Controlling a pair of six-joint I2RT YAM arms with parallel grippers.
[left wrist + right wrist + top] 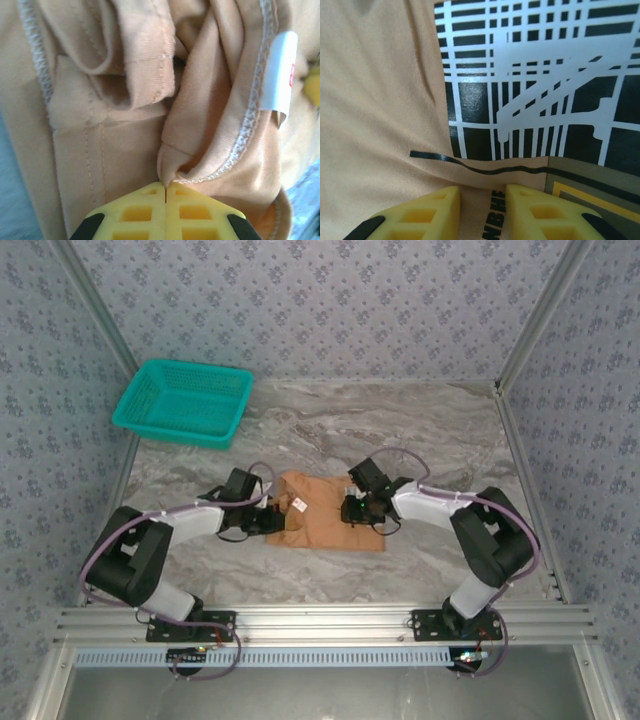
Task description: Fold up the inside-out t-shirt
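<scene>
Top external view: the inside-out t-shirt (325, 515) is partly folded mid-table. On the left wrist cam, the left gripper (165, 186) is seen pinched fully shut on a cloth fold. The right gripper (482, 191) is parted narrowly with printed cloth in between, but whether it's actually clamped can't be told.

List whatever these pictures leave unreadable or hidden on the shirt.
1. Top external view: how the t-shirt is layered; too small to tell.
2. Left wrist view: writing on the neck tag; blurred and too small.
3. Right wrist view: the printed lettering, cut off by the right claw and the bottom edge; whether that claw pinches cloth.
</scene>
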